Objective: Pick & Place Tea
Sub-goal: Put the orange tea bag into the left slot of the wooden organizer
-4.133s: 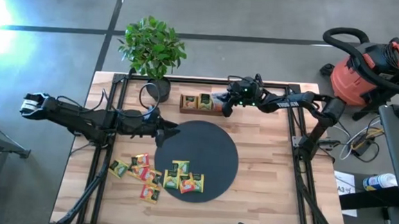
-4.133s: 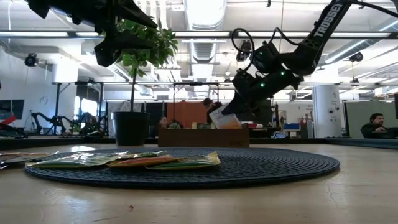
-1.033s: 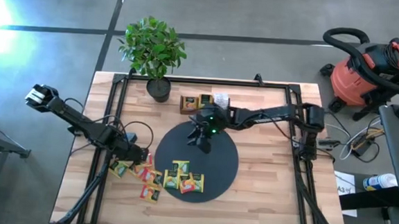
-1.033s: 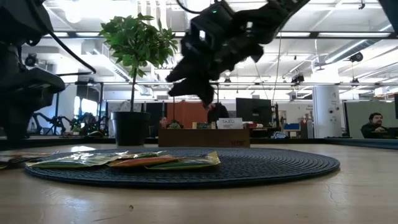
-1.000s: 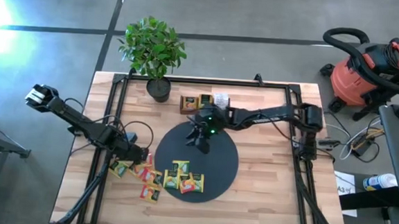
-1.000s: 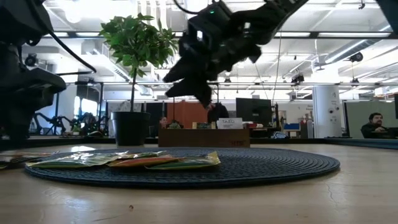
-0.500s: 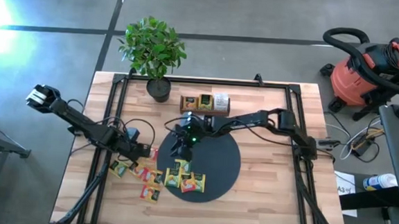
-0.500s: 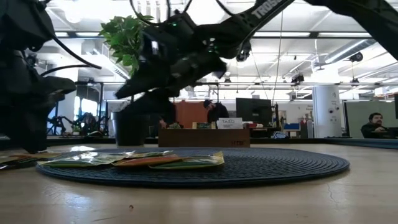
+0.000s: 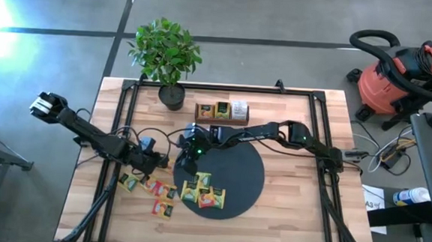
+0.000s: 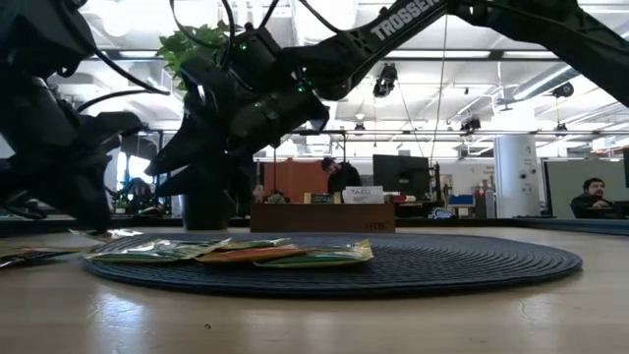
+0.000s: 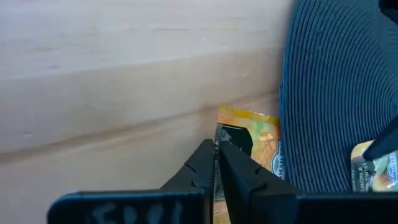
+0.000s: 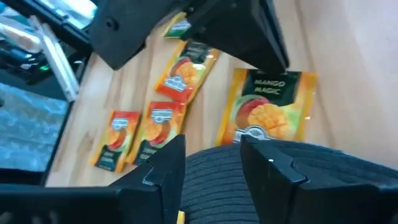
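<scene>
A yellow mango tea sachet [image 12: 267, 106] lies on the wood at the left rim of the black round mat [image 9: 235, 178]. My left gripper [image 11: 216, 155] is shut at its edge. My right gripper [image 12: 211, 168] hovers open just over the mat's left rim [image 9: 185, 166], right beside the left gripper [image 9: 164, 163], with nothing between its fingers. Four sachets [image 9: 203, 191] lie flat on the mat's near left part. Several orange and green ones [image 9: 148, 186] lie on the table left of the mat. My left gripper has its shut fingers on one edge of the yellow sachet [image 11: 221, 127], slanting down from the table's left. The fingertips hide how much paper is between them. The sachet lies flat on the wood, its far end [image 11: 273, 168] at the mat's rim.
A brown wooden tray [image 9: 220, 111] holding a few sachets stands at the far edge, and a potted plant [image 9: 167, 54] stands left of it. The mat's right half and the table's right side are bare wood and weave. A red vacuum [image 9: 399, 72] stands off the table.
My right gripper has swept from over the mat's far middle toward the table's left and near edge and has come to the mat's left rim, beside the left gripper. The mat, with the sachets on it, has slid a little toward the table's right.
</scene>
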Tool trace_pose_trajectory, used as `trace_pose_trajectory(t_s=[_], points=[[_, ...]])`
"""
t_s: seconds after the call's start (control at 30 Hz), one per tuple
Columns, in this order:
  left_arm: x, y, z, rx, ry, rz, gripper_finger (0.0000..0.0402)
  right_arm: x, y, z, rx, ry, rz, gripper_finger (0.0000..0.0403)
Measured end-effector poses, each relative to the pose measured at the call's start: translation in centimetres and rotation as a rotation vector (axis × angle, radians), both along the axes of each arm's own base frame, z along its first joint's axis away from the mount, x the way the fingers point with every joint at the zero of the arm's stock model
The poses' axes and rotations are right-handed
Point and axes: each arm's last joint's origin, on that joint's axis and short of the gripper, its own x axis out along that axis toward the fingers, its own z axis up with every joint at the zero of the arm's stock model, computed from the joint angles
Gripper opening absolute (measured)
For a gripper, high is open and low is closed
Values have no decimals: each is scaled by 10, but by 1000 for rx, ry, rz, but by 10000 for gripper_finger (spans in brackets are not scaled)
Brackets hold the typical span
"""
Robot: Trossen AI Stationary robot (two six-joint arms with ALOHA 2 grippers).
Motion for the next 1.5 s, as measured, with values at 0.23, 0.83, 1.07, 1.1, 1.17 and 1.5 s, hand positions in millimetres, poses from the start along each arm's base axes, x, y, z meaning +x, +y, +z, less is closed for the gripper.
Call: trace_pose_trajectory(t_s=[0.23, 0.83, 1.07, 1.1, 1.17, 1.5], points=[[3, 0, 13, 39, -68, -27, 0, -1, -1, -1, -28, 11, -22, 137], [0, 0, 22, 38, -60, -43, 2, -3, 4, -7, -15, 40, -9, 141], [-7, 1, 13, -27, 21, -48, 61, 0, 20, -8, -95, 15, -35, 186], [-9, 1, 10, -38, 32, -40, 73, 0, 21, -11, -109, 20, -48, 191], [-12, 2, 4, -74, 50, -8, 94, 2, 22, -17, -122, 26, -60, 198], [-6, -1, -9, -185, -133, -11, 122, 15, 23, -19, -130, 1, -59, 201]])
